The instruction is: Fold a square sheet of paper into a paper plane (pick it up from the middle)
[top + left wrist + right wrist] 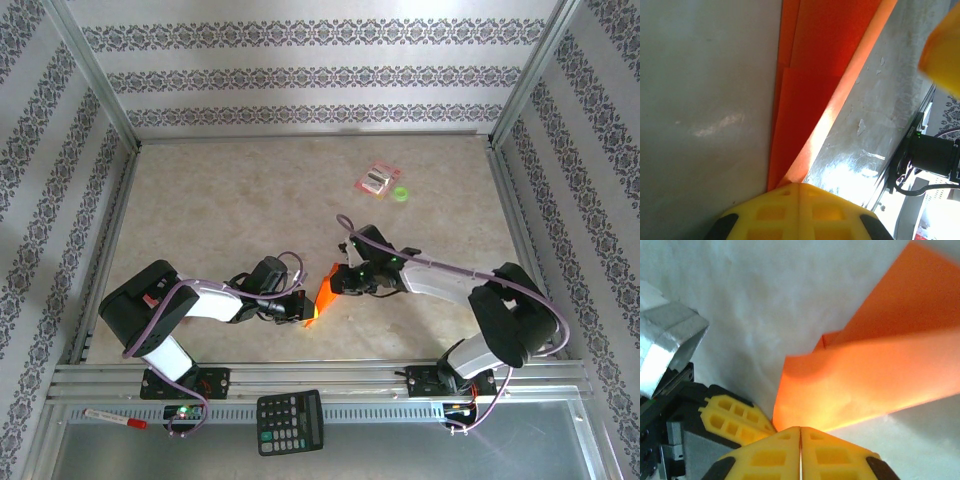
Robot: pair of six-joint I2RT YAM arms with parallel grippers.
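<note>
Yellow left fingers (770, 212) are pinched shut on one end of the orange paper (810, 100), whose layered folds run away from them. Opposite, the right fingers (830, 455) are nearly shut above another edge, where a flap curls up. Seen from above, the paper sits between both arms, near the front of the marbled surface (250, 200), well apart from the pink-red packet (378, 178).

The top camera looks down from high behind the arm bases over the whole desk (250, 200), while both wrist cameras sit very close, peering past the left fingers (767, 215) and right fingers (765, 457) at the shared folded orange paper (320, 295).
</note>
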